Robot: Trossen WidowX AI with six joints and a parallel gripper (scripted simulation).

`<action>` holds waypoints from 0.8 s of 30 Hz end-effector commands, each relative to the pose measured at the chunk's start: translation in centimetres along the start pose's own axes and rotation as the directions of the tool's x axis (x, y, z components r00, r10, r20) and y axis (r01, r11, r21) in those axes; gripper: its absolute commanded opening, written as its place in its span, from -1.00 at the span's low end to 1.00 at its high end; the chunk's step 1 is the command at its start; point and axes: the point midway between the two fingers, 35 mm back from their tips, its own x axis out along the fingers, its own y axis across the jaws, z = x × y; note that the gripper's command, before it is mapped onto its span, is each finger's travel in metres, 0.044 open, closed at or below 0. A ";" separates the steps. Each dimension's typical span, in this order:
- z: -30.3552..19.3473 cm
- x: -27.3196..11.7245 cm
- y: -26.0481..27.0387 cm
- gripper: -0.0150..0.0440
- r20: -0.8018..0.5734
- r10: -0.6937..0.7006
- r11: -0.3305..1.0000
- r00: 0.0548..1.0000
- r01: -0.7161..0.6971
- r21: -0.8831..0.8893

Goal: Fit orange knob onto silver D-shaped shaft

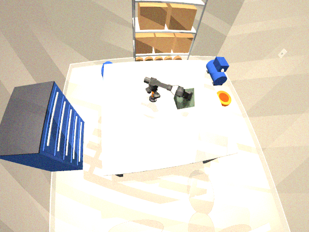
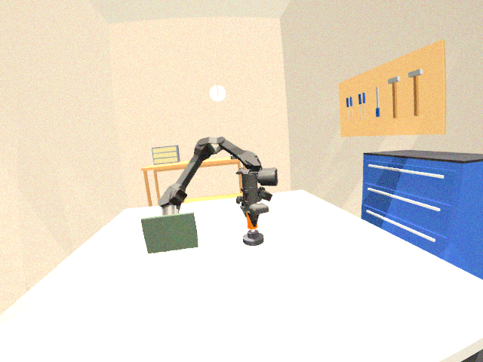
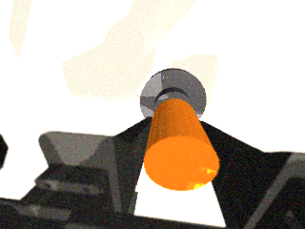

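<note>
The orange knob [image 2: 250,221] [image 3: 181,162] is upright between the fingers of my gripper [image 2: 252,222] [image 3: 173,123], which is shut on it. It also shows as a small orange patch in the top view. The dark round pedestal [image 1: 152,99] [image 2: 253,240] [image 3: 194,88] stands on the white table directly under the knob. In the exterior view a little of the silver shaft [image 2: 252,230] shows between the knob's lower end and the pedestal's raised collar. The knob's underside, its hole and the flat sides are hidden, so I cannot tell how they line up.
A dark green panel [image 1: 186,105] [image 2: 170,234] stands by the arm's base, to the left of the pedestal in the exterior view. A blue drawer cabinet [image 1: 62,129] [image 2: 405,194] stands beside the table [image 1: 149,144] [image 2: 234,296].
</note>
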 end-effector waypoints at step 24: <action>0.0 -0.2 0.0 -0.49 0.004 0.002 0.979 1.000 -0.001 -0.206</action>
